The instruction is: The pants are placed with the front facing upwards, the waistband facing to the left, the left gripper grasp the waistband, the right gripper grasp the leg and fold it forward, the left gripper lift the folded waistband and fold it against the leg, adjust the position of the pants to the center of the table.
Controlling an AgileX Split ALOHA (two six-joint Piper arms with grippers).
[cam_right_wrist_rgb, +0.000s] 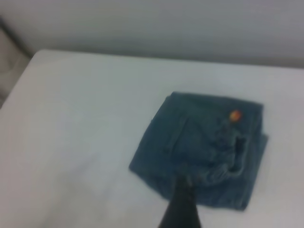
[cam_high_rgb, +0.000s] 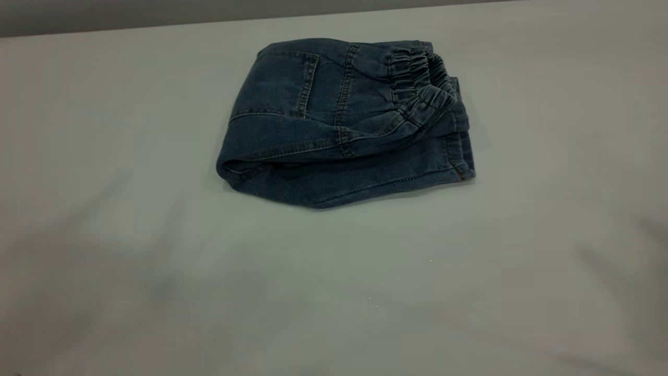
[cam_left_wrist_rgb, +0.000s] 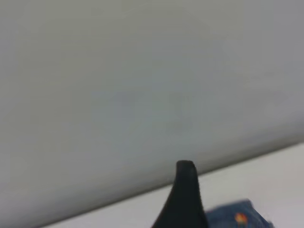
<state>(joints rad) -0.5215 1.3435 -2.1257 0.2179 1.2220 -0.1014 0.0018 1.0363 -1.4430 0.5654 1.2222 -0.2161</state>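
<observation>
one pair of pants (cam_high_rgb: 339, 130) lies folded into a compact bundle on the table (cam_high_rgb: 104, 235), in the far half of the surface and roughly midway between its left and right sides in the exterior view. the bundle's long axis runs left to right across that view, slightly tilted, with the left end nearer the camera side than the right. the waistband (cam_high_rgb: 422, 86) sits on top at the right end, its gathered elastic ridge turned toward the right and the far edge; the rounded fold of the cloth forms the left end. the upper layer shows a back pocket and seam lines of orange stitching, and it rests on a flatter lower layer whose hemmed edge juts out along the near side and at the right corner.

neither arm appears in the exterior view. the left wrist view shows one dark fingertip of the left gripper (cam_left_wrist_rgb: 183, 199) raised clear of the table, with a corner of the pants (cam_left_wrist_rgb: 237, 216) just beside it in the picture; whether its fingers are parted or closed cannot be told, and nothing is seen held. the right wrist view looks down on the pants (cam_right_wrist_rgb: 204, 147) from above and apart, with a single dark fingertip of the right gripper (cam_right_wrist_rgb: 180, 206) in front; its opening likewise cannot be told.
</observation>
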